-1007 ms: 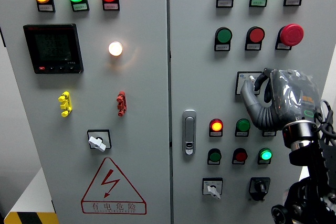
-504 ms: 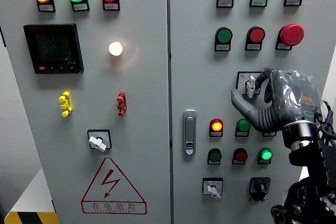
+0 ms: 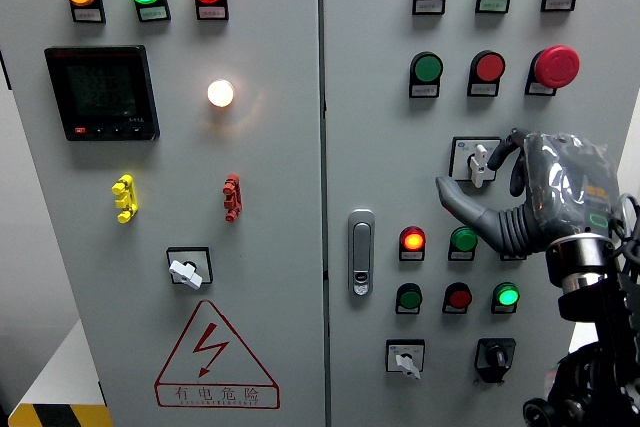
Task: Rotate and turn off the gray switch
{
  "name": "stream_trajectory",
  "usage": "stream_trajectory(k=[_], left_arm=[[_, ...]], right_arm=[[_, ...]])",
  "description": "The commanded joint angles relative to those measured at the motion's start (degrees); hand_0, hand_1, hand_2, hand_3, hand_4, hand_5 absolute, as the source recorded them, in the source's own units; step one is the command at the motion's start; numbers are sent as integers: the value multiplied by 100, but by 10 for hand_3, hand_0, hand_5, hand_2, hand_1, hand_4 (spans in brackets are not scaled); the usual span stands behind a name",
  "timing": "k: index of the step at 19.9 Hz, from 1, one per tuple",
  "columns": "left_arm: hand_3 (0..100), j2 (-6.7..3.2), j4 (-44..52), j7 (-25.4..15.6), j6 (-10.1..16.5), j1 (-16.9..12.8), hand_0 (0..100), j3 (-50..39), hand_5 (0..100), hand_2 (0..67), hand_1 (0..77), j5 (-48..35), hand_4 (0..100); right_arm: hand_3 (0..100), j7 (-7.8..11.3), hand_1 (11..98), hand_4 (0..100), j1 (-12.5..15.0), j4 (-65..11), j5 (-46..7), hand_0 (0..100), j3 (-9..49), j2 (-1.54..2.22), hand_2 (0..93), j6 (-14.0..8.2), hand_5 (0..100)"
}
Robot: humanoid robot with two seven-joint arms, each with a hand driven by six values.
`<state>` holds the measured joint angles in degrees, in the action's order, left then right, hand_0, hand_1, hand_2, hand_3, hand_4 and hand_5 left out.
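A pale grey metal control cabinet (image 3: pixel 330 77) fills the view, split by a vertical seam into a left door and a right door. The robot's right hand (image 3: pixel 520 192), dark grey with a ribbed thumb and a clear plastic cover over its back, comes in from the lower right and sits against the right door. Its fingers are loosely spread and grip nothing: the thumb (image 3: pixel 462 199) reaches out to the left below the small gray rotary switch on a white square plate (image 3: pixel 479 162), while a dark fingertip curls in at the plate's upper right corner. The switch handle stands between them, close to upright with a slight lean, and looks untouched. The hand seems placed this way so thumb and finger can close on the handle from either side and twist it.

The switch sits in the middle of the right door, below a row of a green round push button (image 3: pixel 427 68), a red round push button (image 3: pixel 489 67) and a large red mushroom emergency button (image 3: pixel 555 66), and above a lit red indicator lamp (image 3: pixel 411 240). Further down are a second white-plated rotary switch (image 3: pixel 404 358) and a black rotary knob (image 3: pixel 495 356). A silver door latch (image 3: pixel 360 251) lies beside the seam.

The left arm is out of view
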<state>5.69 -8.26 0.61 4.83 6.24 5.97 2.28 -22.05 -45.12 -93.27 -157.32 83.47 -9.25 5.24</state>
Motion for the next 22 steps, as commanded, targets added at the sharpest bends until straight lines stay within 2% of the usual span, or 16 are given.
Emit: stream_trajectory(k=[1,6,7,9,10,14,15,17,20,22], left_arm=[[222,3,0,0,0,0,338,-8,122,123,0,0,120],[222,3,0,0,0,0,338,1,122,123,0,0,120],[223,-6,0,0,0,0,338,1,122,123,0,0,120],[223,-6,0,0,0,0,337,-8,122,123,0,0,120],[223,-6,0,0,0,0,337,1,122,123,0,0,120],[222,-6,-9,0,0,0,338,1,122,123,0,0,120],[222,-6,-9,0,0,0,339,1,122,123,0,0,120],[222,-6,-9,0,0,0,339,-8,122,123,0,0,120],[222,-6,-9,0,0,0,339,1,122,123,0,0,120],[222,-6,-9,0,0,0,337,1,122,123,0,0,120]], right_arm=[[901,25,330,1000,82,-112,0,0,29,2,605,4,966],[907,87,340,980,267,-349,-26,0,81,2,592,4,956],[920,87,343,852,319,-419,-26,0,81,2,578,4,994],[906,104,345,836,433,-603,-26,0,90,2,550,21,1000],[838,157,347,797,495,-717,-26,0,90,11,529,21,974],[564,569,352,473,803,-1131,-149,0,213,11,372,30,728],[551,718,352,465,864,-1245,-167,0,257,11,364,30,723],[451,965,357,344,1040,-1404,-237,0,301,19,314,39,591],[352,1115,359,243,1233,-1641,-395,0,424,19,274,48,409],[317,1299,360,200,1304,-1781,-378,0,459,19,262,205,333]])
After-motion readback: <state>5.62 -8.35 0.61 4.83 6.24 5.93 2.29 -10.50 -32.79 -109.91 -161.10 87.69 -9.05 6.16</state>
